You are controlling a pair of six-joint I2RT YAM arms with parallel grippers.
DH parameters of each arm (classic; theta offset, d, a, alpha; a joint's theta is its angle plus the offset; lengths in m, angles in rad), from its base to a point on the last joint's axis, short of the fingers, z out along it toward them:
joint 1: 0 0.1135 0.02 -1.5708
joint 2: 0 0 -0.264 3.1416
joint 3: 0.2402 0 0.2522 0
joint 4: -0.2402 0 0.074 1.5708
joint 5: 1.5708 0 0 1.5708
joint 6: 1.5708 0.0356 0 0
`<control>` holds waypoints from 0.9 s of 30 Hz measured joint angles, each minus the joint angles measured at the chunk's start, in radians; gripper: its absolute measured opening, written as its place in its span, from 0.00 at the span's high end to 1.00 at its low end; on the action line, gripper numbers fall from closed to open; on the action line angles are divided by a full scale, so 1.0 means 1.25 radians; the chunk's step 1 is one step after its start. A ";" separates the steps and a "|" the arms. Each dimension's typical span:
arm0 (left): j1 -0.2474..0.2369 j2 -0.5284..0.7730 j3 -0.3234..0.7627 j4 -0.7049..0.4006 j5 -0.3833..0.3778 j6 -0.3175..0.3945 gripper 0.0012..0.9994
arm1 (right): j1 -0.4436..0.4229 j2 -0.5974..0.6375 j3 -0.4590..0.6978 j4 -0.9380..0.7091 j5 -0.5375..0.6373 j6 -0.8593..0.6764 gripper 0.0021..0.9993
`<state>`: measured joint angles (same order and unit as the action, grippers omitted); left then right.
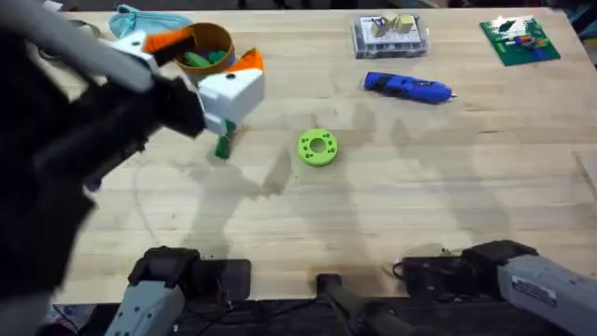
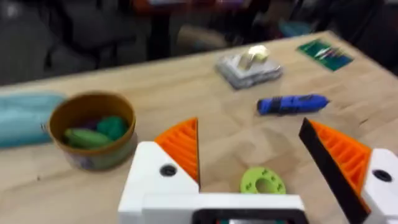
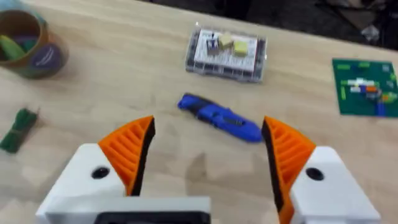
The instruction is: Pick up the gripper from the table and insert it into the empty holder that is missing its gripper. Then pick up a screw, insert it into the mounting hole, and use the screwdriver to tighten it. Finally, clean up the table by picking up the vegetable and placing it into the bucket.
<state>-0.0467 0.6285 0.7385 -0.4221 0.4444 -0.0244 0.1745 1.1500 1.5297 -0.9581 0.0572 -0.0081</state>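
Note:
My left gripper (image 1: 209,50) hangs open high over the table, short of the bucket (image 1: 213,39) and to its right, its white fingers (image 2: 163,168) with orange pads spread wide. In the left wrist view the bucket (image 2: 93,127) holds green toy pieces. The dark-green vegetable (image 1: 224,145) lies on the table just in front of that gripper. The blue screwdriver (image 1: 406,87) lies at the back right. My right gripper (image 3: 208,121) is open and empty, raised high, facing the screwdriver (image 3: 221,118). The loose gripper, the holder and the mounting hole are out of view.
A bright-green disc with a hole (image 1: 317,147) sits mid-table. A clear box of small parts (image 1: 390,35) and a green board (image 1: 520,39) stand at the back right. A teal pouch (image 1: 140,19) lies behind the bucket.

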 joint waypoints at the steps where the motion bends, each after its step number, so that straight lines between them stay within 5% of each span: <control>1: 0.010 0.038 0.030 -0.040 -0.001 0.010 0.01 | 0.000 -0.020 0.000 -0.024 0.000 0.007 0.00; 9: 0.098 0.215 0.179 -0.288 -0.018 0.082 0.01 | -0.001 -0.143 -0.067 -0.113 -0.002 0.032 0.00; 15: 0.137 0.282 0.185 -0.440 -0.125 0.101 0.01 | -0.001 -0.180 -0.210 -0.160 -0.002 0.053 0.00; 27: 0.128 0.587 0.185 -0.388 -0.192 0.110 0.01 | -0.001 -0.161 -0.263 -0.142 -0.002 0.064 0.00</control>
<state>0.1127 1.3619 0.9695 -0.9073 0.2042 0.1136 0.1734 0.9492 1.2011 -1.1360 0.0547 0.0719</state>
